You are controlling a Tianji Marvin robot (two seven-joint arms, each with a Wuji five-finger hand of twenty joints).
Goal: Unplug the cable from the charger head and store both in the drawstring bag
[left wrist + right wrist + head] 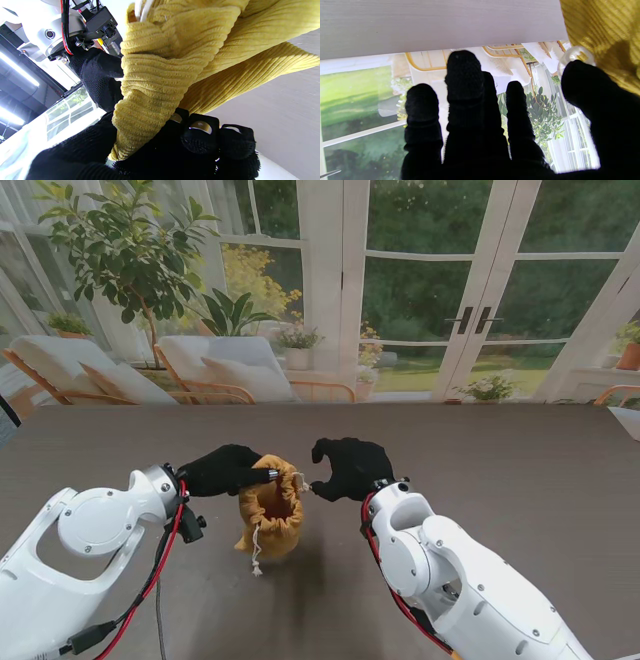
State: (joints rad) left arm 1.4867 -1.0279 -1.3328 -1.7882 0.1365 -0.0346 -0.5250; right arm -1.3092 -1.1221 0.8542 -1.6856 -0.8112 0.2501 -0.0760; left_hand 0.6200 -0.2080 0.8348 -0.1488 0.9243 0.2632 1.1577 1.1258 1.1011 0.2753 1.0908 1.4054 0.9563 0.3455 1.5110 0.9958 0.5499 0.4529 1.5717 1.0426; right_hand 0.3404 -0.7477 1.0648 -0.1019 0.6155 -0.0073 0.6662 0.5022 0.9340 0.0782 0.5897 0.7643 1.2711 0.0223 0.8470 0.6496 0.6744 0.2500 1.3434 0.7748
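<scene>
Matte grey table (520, 480); left hand (225, 470) pinches ribbed mustard drawstring bag (270, 515).

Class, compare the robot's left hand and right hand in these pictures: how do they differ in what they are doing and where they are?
1. The left hand grips the rim of the yellow drawstring bag; the right hand shows no bag cloth in its grasp.
2. In the stand view, the left hand is at the bag's left rim and the right hand is beside its right.
3. The left fingers curl around cloth; the right fingers are spread.
Both wear black gloves.
</scene>
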